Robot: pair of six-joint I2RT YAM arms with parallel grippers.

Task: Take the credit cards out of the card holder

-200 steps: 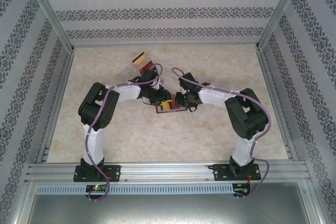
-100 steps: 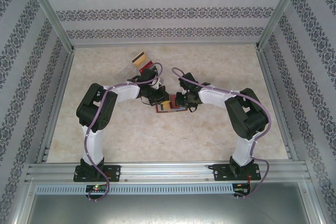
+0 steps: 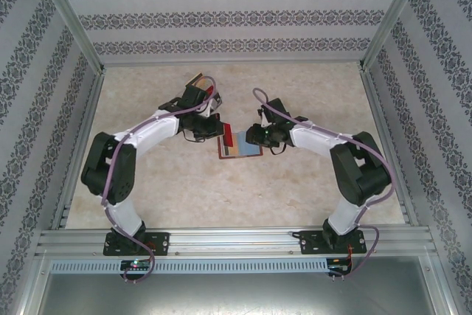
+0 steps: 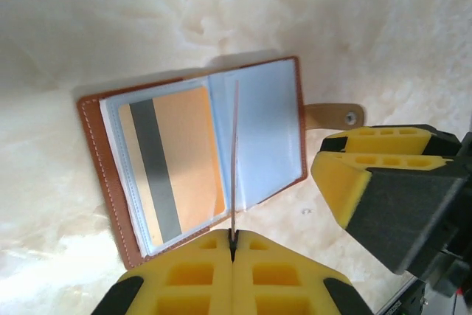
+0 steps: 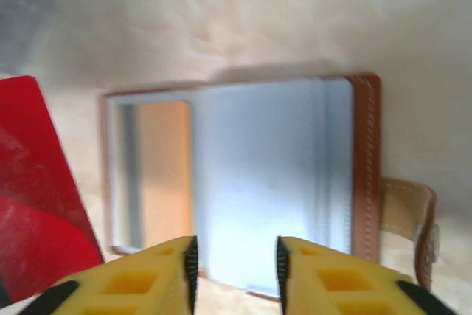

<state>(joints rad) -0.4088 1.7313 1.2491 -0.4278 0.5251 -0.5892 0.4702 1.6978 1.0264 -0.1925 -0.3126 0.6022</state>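
The brown leather card holder (image 3: 242, 145) lies open on the table, with clear sleeves (image 4: 265, 123) spread out. An orange credit card (image 4: 184, 153) with a dark stripe sits in one sleeve (image 5: 162, 167). My left gripper (image 4: 233, 235) is shut on a red credit card (image 5: 37, 182), seen edge-on (image 4: 234, 153) in the left wrist view. It holds the card above the holder's left side. My right gripper (image 5: 234, 256) stands open over the holder's (image 5: 273, 182) right edge, nothing between its fingers (image 4: 346, 182).
Loose cards (image 3: 198, 79) lie at the back left, partly hidden behind my left arm. The holder's tan snap strap (image 4: 335, 116) sticks out on its right side. Metal frame rails (image 3: 236, 240) and patterned walls bound the marbled table (image 3: 310, 86).
My left gripper has closed on the red card and drawn back to the left, away from the holder. My right gripper has opened wider and risen slightly.
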